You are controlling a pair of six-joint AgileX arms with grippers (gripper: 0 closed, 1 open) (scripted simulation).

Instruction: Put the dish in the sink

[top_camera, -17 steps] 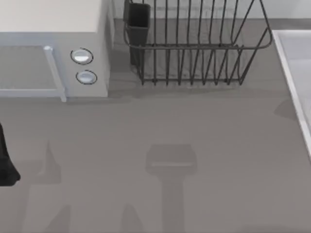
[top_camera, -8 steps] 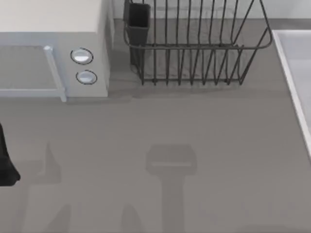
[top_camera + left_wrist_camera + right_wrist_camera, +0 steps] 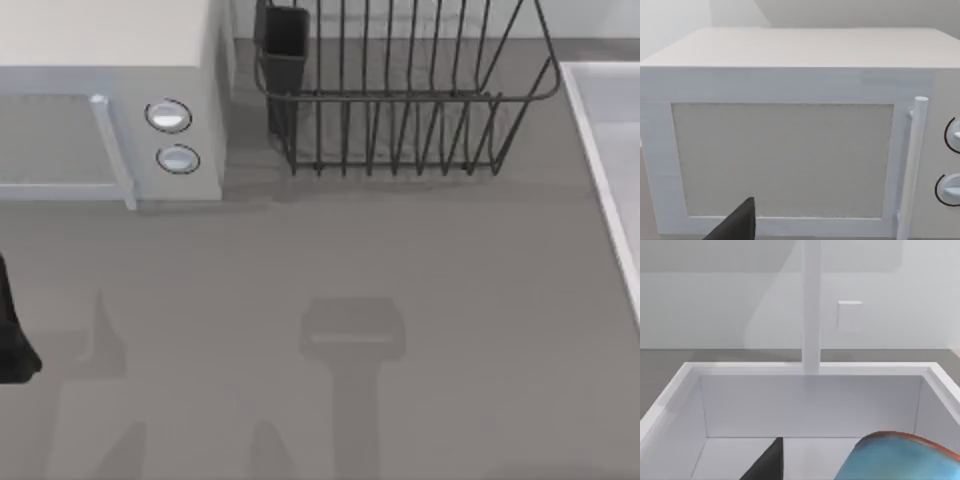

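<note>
The dish is blue with a thin reddish-brown rim. It hangs tilted, its outer side toward the right wrist camera, well above the floor of the sink. My right gripper is over the pale basin and shut on the dish; one dark finger shows beside it. In the top view the sink's raised white rim runs along the right edge. My left arm is parked at the far left, and a dark part of its gripper faces the microwave.
A white microwave with two round knobs stands at the back left. A black wire dish rack with a dark cup holder stands at the back middle. A white faucet post rises behind the sink. Grey counter lies between them.
</note>
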